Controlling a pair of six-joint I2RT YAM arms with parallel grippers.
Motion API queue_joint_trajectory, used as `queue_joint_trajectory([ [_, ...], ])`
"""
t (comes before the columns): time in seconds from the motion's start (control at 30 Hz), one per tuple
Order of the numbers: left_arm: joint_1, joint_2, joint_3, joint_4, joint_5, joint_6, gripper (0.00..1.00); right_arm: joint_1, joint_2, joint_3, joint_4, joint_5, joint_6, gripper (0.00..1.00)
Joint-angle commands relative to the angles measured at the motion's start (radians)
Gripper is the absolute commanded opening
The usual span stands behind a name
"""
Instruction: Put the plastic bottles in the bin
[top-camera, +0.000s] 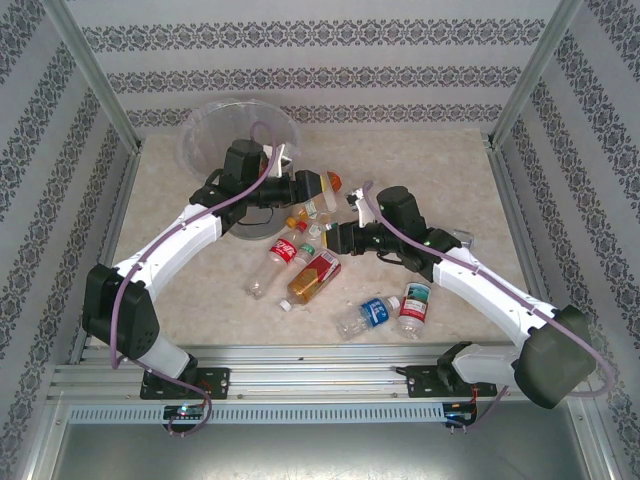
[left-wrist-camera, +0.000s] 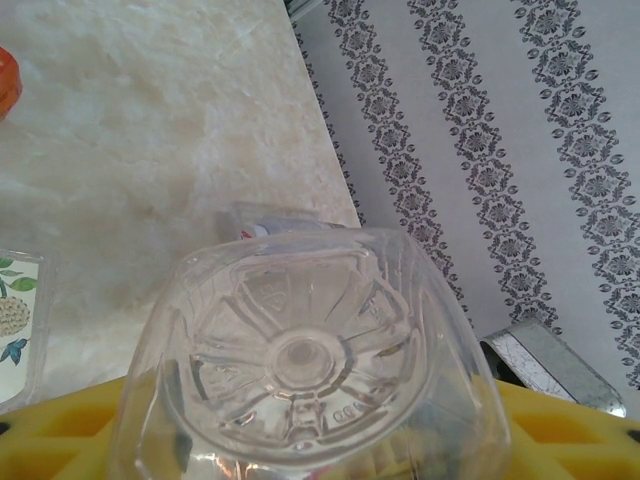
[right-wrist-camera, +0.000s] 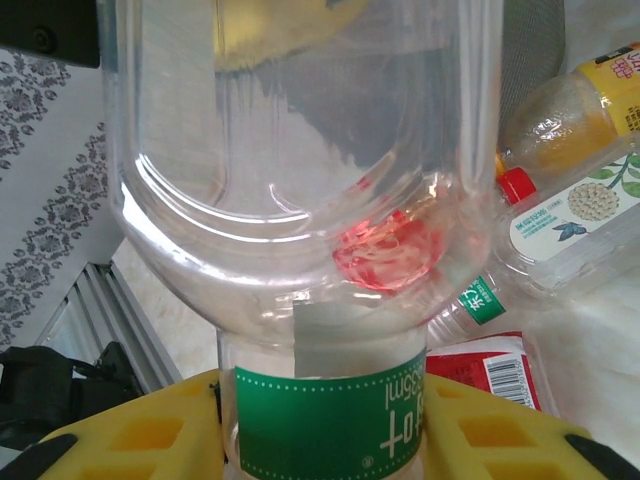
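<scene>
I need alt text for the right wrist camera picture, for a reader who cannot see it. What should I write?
The right hand grips a clear plastic bottle with a green label between its yellow fingers. Behind it, on the pale table, lie more clear plastic bottles.

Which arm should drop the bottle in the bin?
The left arm. Its jaws hold a clear bottle close to the bin. The right arm grips the other end of the same bottle, but sits farther away, beyond the loose bottles.
</scene>
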Motion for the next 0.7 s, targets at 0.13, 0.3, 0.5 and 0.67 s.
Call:
queue_joint_trajectory([
  [0.13, 0.013, -0.039, -0.018, 0.066, 0.028, 0.022, 0.54, 0.018, 0.004, 0.039, -0.002, 0.030, -0.035, 0.55],
  [0.3, 0.013, -0.051, 0.006, 0.033, 0.028, 0.062, 0.52, 0.013, -0.024, 0.053, -0.044, 0.023, -0.059, 0.76],
  [0.5, 0.013, -0.082, 0.022, 0.036, 0.047, 0.098, 0.51, -0.040, -0.119, 0.062, -0.095, -0.047, -0.078, 0.91],
  [0.67, -0.007, -0.122, 0.081, -0.076, -0.004, 0.218, 0.51, -0.117, -0.206, 0.068, -0.103, -0.095, -0.070, 0.98],
])
